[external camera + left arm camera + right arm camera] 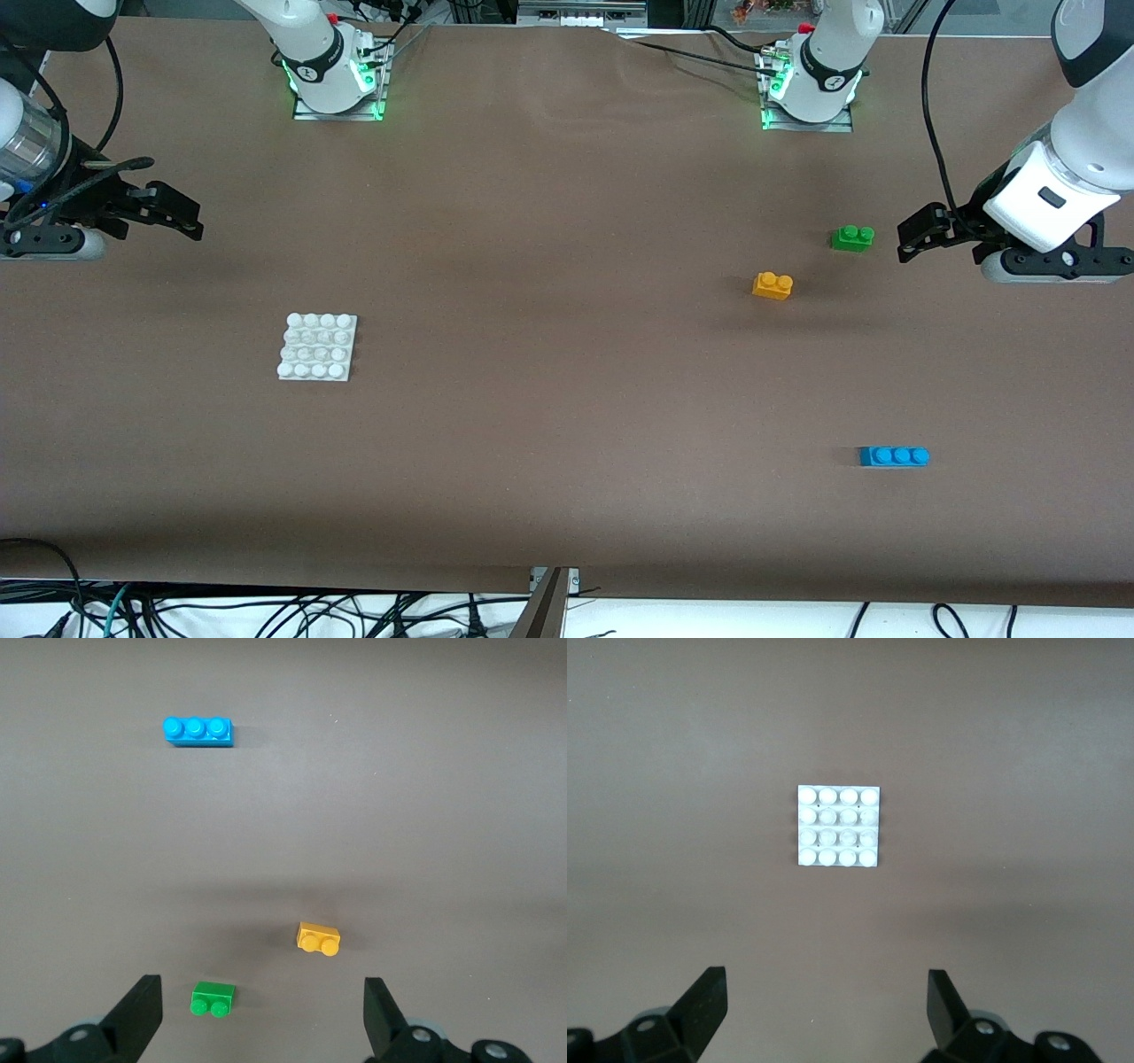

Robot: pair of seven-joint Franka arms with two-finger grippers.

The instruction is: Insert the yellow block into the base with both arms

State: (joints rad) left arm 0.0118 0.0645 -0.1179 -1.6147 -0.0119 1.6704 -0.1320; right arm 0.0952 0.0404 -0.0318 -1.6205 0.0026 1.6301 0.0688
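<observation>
A high front camera faces both arms across the bench [567, 443]; each wrist camera looks straight down (sharing patches of it).

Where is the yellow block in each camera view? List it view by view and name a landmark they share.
Front view: yellow block on the table toward the left arm's end, beside the green brick.
Left wrist view: yellow block near the green brick.
Right wrist view: not in it.
Shared landmark: the green brick.

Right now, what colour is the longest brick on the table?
Blue: the three-stud brick shows best in the left wrist view.
</observation>
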